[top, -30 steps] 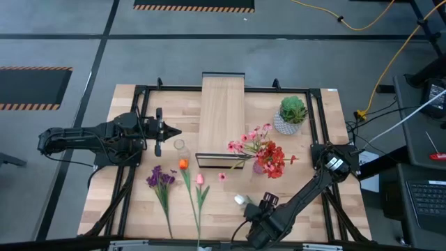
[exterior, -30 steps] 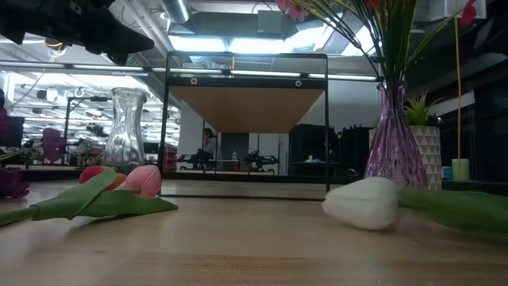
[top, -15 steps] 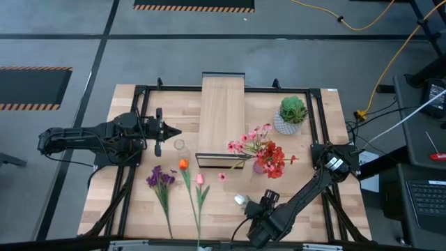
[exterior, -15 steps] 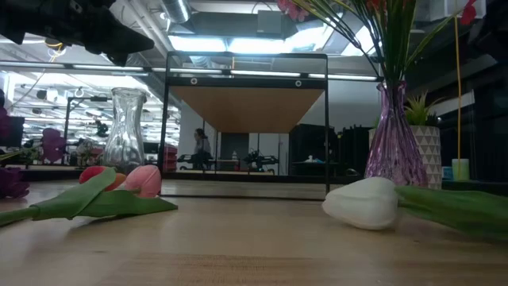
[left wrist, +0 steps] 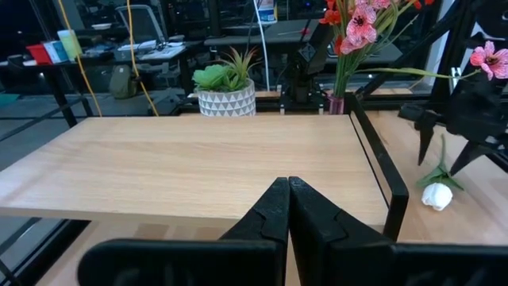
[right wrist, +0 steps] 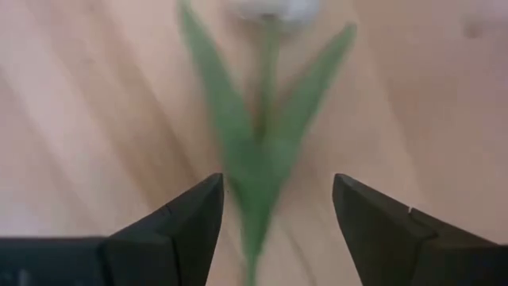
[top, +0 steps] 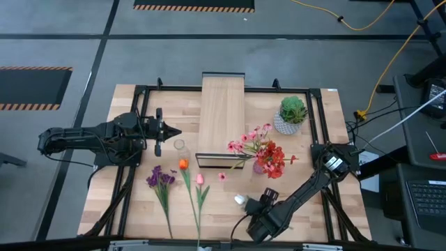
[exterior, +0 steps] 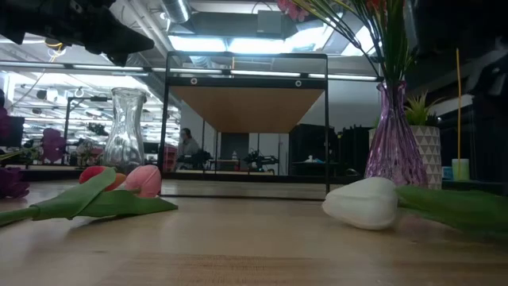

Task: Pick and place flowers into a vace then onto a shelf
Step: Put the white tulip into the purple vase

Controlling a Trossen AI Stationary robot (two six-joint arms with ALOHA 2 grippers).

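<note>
Right gripper sits low over the near edge of the table, right of centre, jaws spread wide and holding nothing. The white tulip lies flat on the wood straight ahead of it: stem runs between the two fingers, bud at the far end of the stem, leaves splayed either side. Long axis of the stem lines up with the gripper's reach, so the jaws straddle it crosswise. I'd call that a good approach for closing on the stem. In the high view the white bud is just beside the gripper head, towards the table's middle.

Right arm is clearly the nearer one. Left gripper is pinched closed and empty, parked over the left side of the table, pointing at the shelf.

Other flowers on the near-left part of the table, stems pointing at the near edge: purple cluster, orange tulip, pink tulip. Empty clear vase stands between left gripper and shelf. Purple vase, right of the shelf's near end, already holds pink blossoms and red blooms.

Surface is pale wood plank, flat, bare around the tulip. Potted green plant is near the far-right corner. Beyond the table: grey floor, hazard-striped mats; a person shows far off through the shelf's hollow end.
</note>
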